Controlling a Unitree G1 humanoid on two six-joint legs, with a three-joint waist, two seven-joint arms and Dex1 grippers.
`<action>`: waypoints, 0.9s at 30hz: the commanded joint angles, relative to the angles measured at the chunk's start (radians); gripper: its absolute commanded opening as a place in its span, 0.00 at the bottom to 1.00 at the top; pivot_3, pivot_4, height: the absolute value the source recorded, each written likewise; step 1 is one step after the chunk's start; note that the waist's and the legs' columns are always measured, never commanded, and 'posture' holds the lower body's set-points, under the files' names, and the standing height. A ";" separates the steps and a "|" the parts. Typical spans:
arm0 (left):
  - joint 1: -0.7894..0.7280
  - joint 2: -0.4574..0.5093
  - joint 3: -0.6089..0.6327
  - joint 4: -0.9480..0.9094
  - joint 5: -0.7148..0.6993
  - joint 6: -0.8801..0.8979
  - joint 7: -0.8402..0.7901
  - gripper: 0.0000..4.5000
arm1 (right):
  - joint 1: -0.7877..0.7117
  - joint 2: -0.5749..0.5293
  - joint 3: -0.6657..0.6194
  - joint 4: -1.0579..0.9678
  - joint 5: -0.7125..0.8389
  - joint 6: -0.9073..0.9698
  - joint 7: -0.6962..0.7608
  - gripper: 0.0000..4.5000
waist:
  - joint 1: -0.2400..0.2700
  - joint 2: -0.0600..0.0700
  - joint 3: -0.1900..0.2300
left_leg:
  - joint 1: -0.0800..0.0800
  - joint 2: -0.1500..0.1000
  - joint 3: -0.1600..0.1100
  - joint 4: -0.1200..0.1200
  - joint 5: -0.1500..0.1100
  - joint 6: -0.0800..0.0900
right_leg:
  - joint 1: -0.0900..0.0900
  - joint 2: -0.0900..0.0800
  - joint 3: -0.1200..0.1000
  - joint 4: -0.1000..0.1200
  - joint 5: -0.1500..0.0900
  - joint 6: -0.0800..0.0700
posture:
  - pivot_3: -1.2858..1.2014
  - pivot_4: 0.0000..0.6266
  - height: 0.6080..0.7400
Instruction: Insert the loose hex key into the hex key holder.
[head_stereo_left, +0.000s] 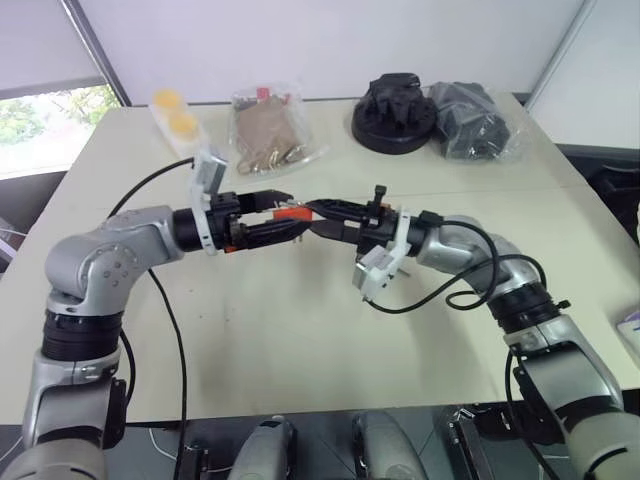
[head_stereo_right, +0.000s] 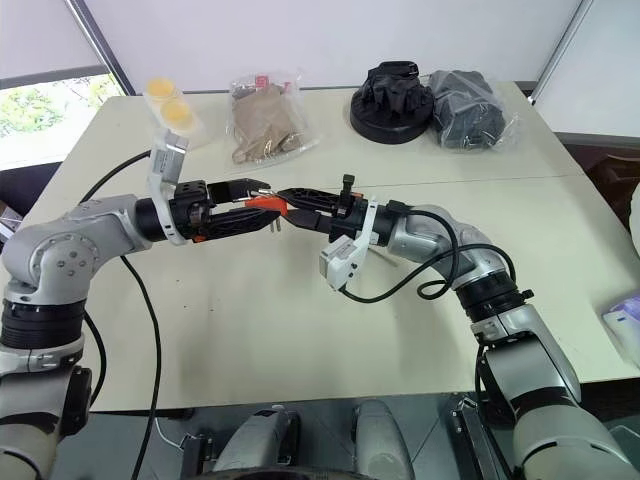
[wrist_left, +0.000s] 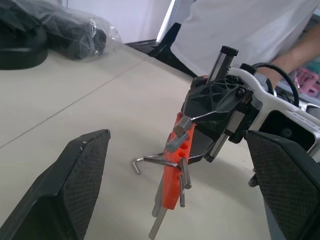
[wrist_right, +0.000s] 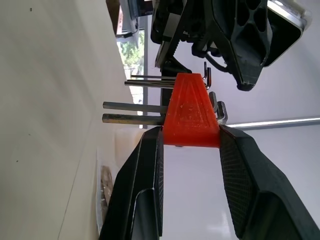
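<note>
Overhead, a wide pale table (head_stereo_left: 300, 330) stretches away from the robot, with a seam running across it left to right. Along the far edge sit several things: a black round-based object (head_stereo_left: 393, 112) right of centre, a clear bag of dark items (head_stereo_left: 478, 122) just right of it, a clear bag of brownish items (head_stereo_left: 268, 128) left of centre, and a small bag holding two yellow pieces (head_stereo_left: 174, 112) further left.

Both arms reach in over the middle of the table and meet above it, pointing at each other roughly level. The left gripper (head_stereo_left: 272, 215) comes in from the left with its two black fingers (wrist_left: 75, 180) spread wide and the hex key holder between them, not gripped by them. The right gripper (head_stereo_right: 300, 212) comes in from the right and is clamped on the hex key holder (wrist_right: 191, 114), a small orange block pinched by its narrow sides between the two textured pads (wrist_right: 235, 160). The holder hangs in the air above the table, between the tips of the two grippers.

Several thin metal keys stick out of the block side by side. In the left wrist view, the loose hex key (wrist_left: 150, 160), a slim grey L-shaped rod, shows beside the orange block, its bent end pointing away; whether it is seated in a slot cannot be told.

A person in a light shirt (wrist_left: 250, 25) stands beyond the table's right side.
</note>
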 joint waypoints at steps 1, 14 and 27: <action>0.004 0.008 0.010 -0.029 0.004 -0.002 -0.009 1.00 | -0.015 0.009 -0.009 -0.050 0.035 0.002 0.003 0.22 | 0.000 0.000 0.000 | 0.000 0.000 0.000 0.000 0.000 0.000 | 0.000 0.000 0.000 0.000 0.000 0.000 | 0.52 0.24 1.00; 0.017 0.000 0.008 -0.031 0.010 0.006 -0.022 0.18 | 0.000 0.006 -0.012 -0.081 0.048 0.019 0.027 0.22 | 0.001 0.000 0.000 | 0.000 0.000 0.000 0.000 0.000 0.000 | 0.000 0.000 0.000 0.000 0.000 0.000 | 0.52 0.24 1.00; 0.031 -0.013 0.007 -0.052 0.026 0.005 -0.011 0.01 | 0.023 -0.007 0.002 -0.100 0.061 0.030 0.070 0.22 | 0.000 0.000 0.000 | 0.000 0.000 0.000 0.000 0.000 0.000 | 0.000 0.000 0.000 0.000 0.000 0.000 | 0.52 0.24 1.00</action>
